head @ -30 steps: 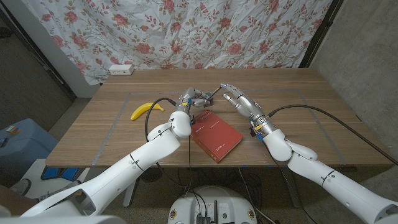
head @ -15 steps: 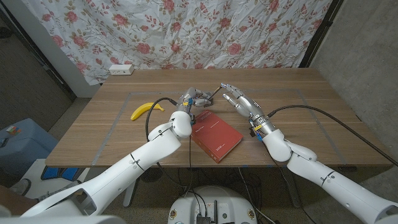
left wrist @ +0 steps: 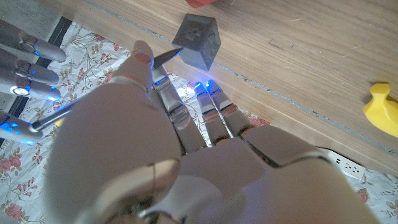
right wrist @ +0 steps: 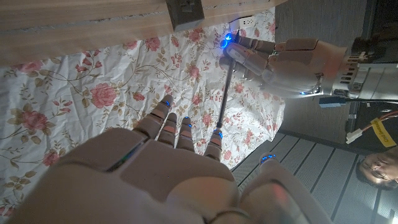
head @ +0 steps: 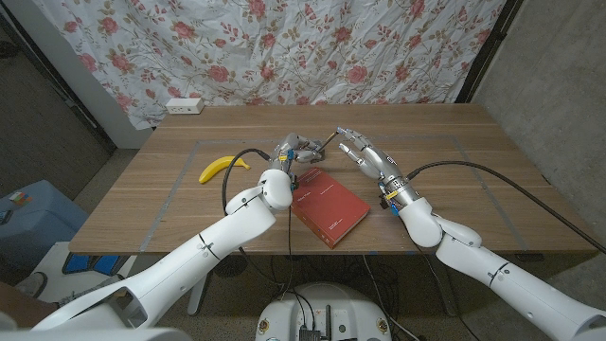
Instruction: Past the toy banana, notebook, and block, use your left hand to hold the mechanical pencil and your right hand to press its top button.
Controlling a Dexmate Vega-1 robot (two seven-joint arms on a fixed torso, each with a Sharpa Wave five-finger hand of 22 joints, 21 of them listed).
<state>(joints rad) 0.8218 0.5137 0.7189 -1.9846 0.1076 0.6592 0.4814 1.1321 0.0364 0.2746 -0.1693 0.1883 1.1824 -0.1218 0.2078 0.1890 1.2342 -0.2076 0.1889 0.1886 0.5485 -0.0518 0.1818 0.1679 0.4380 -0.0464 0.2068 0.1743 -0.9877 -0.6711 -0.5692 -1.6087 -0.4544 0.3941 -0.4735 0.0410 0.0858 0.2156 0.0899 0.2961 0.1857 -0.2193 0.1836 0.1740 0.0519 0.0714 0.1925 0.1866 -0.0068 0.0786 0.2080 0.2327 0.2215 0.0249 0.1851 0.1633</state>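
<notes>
We saw the left hand (head: pixel 294 150) pinching the mechanical pencil (head: pixel 324 144), its top pointing toward the right hand (head: pixel 357 149). The right hand's fingers were spread, 1 fingertip (right wrist: pixel 217 135) at the pencil's top.

Our left arm reaches far across the worktop, its left hand (head: pixel 292 151) raised with fingers closed around a pencil (head: pixel 325 144). Our right hand (head: pixel 361 150) is held just right of it, fingers extended toward the pencil's end.

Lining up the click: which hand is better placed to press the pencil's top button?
Right. The left hand already holds the slim dark mechanical pencil, whose free end points at the right hand, fingers apparently at that end.
</notes>
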